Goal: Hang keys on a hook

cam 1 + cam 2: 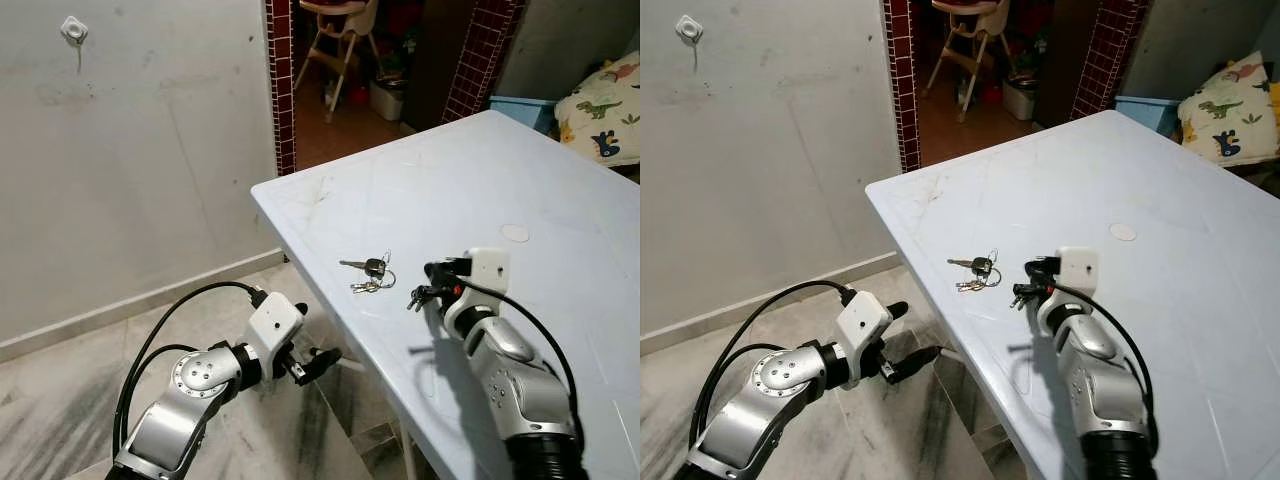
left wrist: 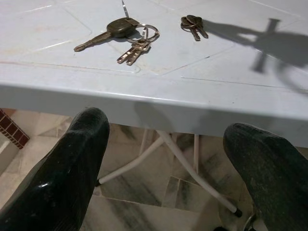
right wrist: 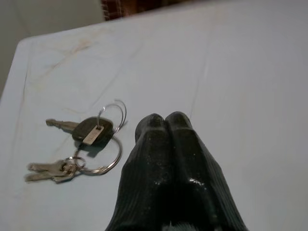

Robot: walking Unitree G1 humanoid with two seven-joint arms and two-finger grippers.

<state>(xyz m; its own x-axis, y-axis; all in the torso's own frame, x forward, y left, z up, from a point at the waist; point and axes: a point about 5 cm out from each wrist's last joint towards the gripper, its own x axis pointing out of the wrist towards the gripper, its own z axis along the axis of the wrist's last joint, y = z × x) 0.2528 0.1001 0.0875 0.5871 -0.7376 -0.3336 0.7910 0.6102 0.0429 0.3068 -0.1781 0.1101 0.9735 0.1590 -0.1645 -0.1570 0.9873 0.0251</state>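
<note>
Hook [image 1: 74, 30]: It is sitting high up on the grey wall [image 1: 150, 160], far to the left. It is well apart from the table, so the robot is likely going to have to walk the keys over to it.
Left gripper [image 1: 315, 362]: It is hanging level with the table top, just past the edge. Its two black fingers are standing wide apart and holding nothing. I think it is waiting there.
Keys [image 1: 370, 272]: They are lying flat on the table, near the front edge. One big key with a dark head and some small keys are sharing a ring. Nothing is touching them.
Right gripper [image 1: 418, 296]: It is hovering over the table, just beside the keys. Its fingers are pressed together at the tips with nothing between them. It is likely going to have to spread them to grab the ring.
Left wrist view: It is looking across and down over the edge, so it is showing the table legs. It is also showing a small dark bunch [image 2: 193, 24] by the keys. That is more keys.
Right wrist view: It is looking down from close by, so the key ring is showing clearly.
</note>
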